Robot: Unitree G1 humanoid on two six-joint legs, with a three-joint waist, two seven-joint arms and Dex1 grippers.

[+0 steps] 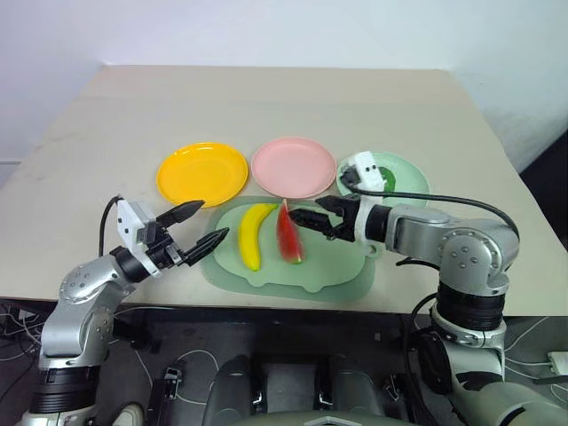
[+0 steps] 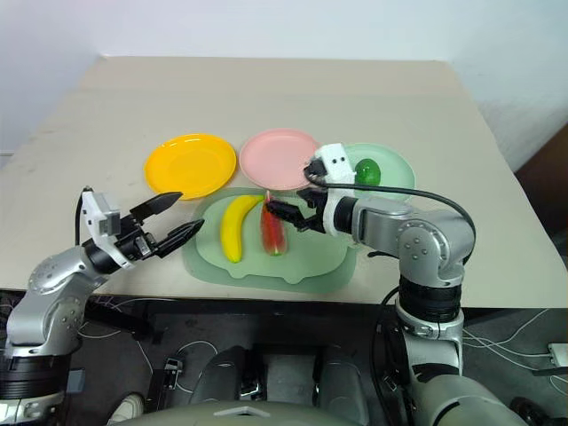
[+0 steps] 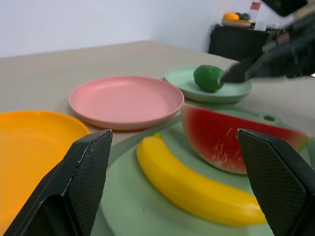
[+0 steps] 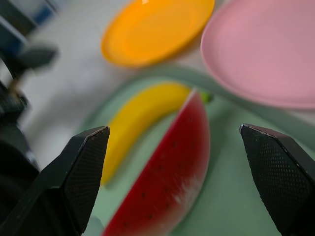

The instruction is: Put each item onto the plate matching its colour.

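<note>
Watermelon [image 1: 289, 235] just beyond my right gripper [image 1: 309, 219], fingers wide, empty; long axis runs near-to-far. Left gripper [image 1: 197, 228] open, empty, nearer banana [image 1: 254, 232].

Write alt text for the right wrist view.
The right tool hangs open over a red watermelon wedge, which lies beside a yellow banana on a pale green mat. Beyond them sit an empty yellow-orange plate and an empty pink plate.
</note>
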